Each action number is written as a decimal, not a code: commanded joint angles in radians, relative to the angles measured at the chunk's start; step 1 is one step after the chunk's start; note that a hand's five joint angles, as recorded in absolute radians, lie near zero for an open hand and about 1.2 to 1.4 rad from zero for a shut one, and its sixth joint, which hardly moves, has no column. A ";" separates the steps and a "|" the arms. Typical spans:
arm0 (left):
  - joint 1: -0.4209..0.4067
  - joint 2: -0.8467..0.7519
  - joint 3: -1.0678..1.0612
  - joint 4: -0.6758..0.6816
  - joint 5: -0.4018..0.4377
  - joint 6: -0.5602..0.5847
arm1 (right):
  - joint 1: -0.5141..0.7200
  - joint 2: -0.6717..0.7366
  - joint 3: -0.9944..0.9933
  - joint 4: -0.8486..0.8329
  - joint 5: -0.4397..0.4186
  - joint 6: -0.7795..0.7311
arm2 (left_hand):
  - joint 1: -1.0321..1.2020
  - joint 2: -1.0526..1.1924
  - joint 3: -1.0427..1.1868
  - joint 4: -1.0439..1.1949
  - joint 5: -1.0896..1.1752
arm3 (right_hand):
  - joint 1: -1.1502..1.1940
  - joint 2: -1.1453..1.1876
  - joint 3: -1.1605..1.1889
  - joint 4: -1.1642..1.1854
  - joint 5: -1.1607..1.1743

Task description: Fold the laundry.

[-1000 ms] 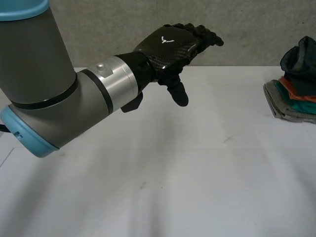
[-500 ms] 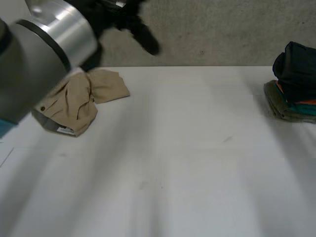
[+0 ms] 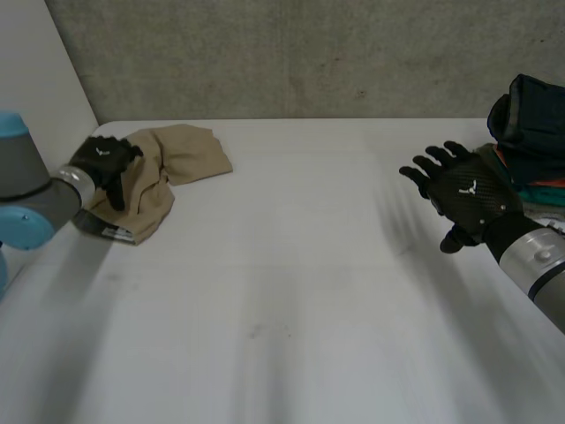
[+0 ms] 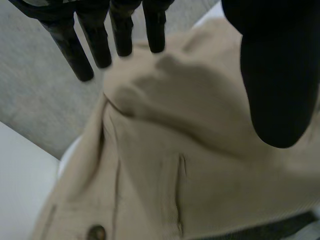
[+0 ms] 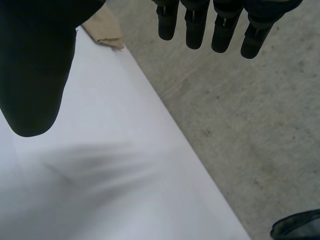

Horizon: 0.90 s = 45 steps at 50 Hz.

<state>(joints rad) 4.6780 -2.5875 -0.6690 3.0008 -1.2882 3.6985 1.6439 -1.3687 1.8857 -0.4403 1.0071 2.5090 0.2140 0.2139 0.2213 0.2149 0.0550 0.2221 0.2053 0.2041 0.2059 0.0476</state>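
Cloth near far-left table edge

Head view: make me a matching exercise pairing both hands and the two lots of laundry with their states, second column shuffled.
Column one:
1 left hand
2 right hand
3 beige garment
4 clothes stack

Column two:
A folded and piled
B open, near the clothes stack
C crumpled in a heap
D open, at the beige garment

Pairs: 1-D, 2-B, 3-C, 4-A.
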 commanded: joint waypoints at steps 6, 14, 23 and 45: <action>-0.034 -0.123 0.229 -0.020 0.000 -0.054 | -0.009 0.023 0.050 -0.008 0.019 -0.013 | 1.182 1.182 1.175 1.181 1.167 | -0.048 -0.031 -0.030 -0.031 -0.048; -0.130 0.188 0.046 -0.106 0.000 -0.238 | -0.010 -0.001 0.038 -0.005 0.067 -0.006 | 1.182 1.182 1.175 1.181 1.167 | -0.048 -0.031 -0.030 -0.031 -0.048; -0.375 0.552 -0.277 0.020 -0.008 -0.399 | -0.009 -0.030 0.026 0.000 0.159 0.004 | 1.182 1.182 1.175 1.181 1.167 | -0.048 -0.031 -0.030 -0.031 -0.048; -0.728 0.432 -0.481 0.199 -0.255 -0.407 | 0.045 -0.055 0.010 0.205 0.281 0.189 | -0.015 -0.015 -0.022 -0.016 -0.031 | -0.048 -0.031 -0.030 -0.031 -0.048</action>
<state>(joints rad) 3.9237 -2.2235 -1.1384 3.2170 -1.5320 3.2846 1.6578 -1.4070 1.9003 -0.2777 1.2856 2.5927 0.2307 0.3237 0.3317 0.3203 0.1315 0.2221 0.2053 0.2041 0.2059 0.0476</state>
